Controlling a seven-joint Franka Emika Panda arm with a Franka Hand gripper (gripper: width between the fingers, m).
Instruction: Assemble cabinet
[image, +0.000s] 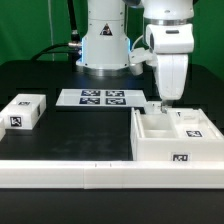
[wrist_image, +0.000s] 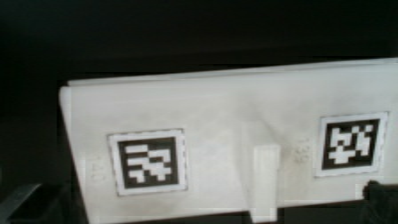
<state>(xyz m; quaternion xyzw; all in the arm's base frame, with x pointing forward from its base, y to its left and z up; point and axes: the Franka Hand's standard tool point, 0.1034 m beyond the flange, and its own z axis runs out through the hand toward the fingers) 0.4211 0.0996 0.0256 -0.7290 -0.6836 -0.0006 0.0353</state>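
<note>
Cabinet (image: 158, 150) sits on the table toward the exterior view's right, just behind the long rail (image: 70, 172). Gripper (image: 160, 104) hovers right over its back edge, fingers spread apart, gripping nothing.

The cabinet (image: 150, 148) sits on the table (image: 70, 135), on the exterior view's right. A small block (image: 22, 111) lies well apart from it, on the left. The marker board (image: 100, 97) lies flat farther back, between them. A long rail (image: 60, 172) runs along the front, just before the cabinet. The gripper (image: 163, 103) hangs over the cabinet's back edge.
</note>
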